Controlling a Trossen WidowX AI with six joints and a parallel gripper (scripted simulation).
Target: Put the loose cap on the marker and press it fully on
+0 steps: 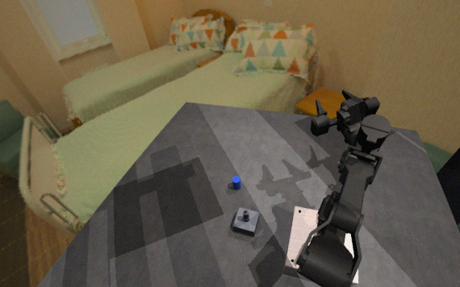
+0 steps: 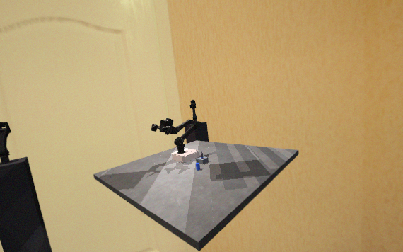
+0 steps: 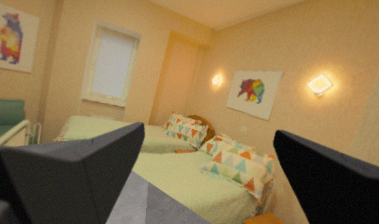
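Spreading wide, my jaws stand almost fully open with nothing between them; in the wrist view the two dark, pointed fingers of my gripper (image 1: 331, 98) (image 2: 161, 125) (image 3: 209, 131) sit well apart, one at each side. Between and beyond them I see pale green beds (image 1: 144, 109) (image 3: 190, 175), pillows (image 1: 279, 54) (image 3: 235, 167) patterned with coloured triangles, and a picture of a many-coloured bear (image 3: 252, 92) on the wall. I am raised above the table (image 1: 201, 258) (image 2: 176, 198) (image 3: 132, 205), well apart from the cap and the marker.

My black arm (image 1: 352, 177) (image 2: 190, 129) bends back from me to its pale, block-like base (image 1: 299, 234) (image 2: 182, 158). The cap (image 1: 236, 183) (image 2: 198, 166) is a small, bright blue cylinder, plain-sided with a flat, round top that catches a lighter blue. It stands upright and loose on the grey tabletop, near the holder block (image 1: 246, 226) (image 2: 203, 161) but not touching it.

That block is low, square and grey, with a lighter top and darker sides. Out of its middle rises the marker (image 1: 246, 215) (image 2: 201, 155), a short, dark, upright stub, its upper end bare of the cap. Broad bands of light and shadow cross the table around them. Farther out, the exterior view shows two more dark arms on tall, dark pedestals, one off to the picture's left, one behind the table.
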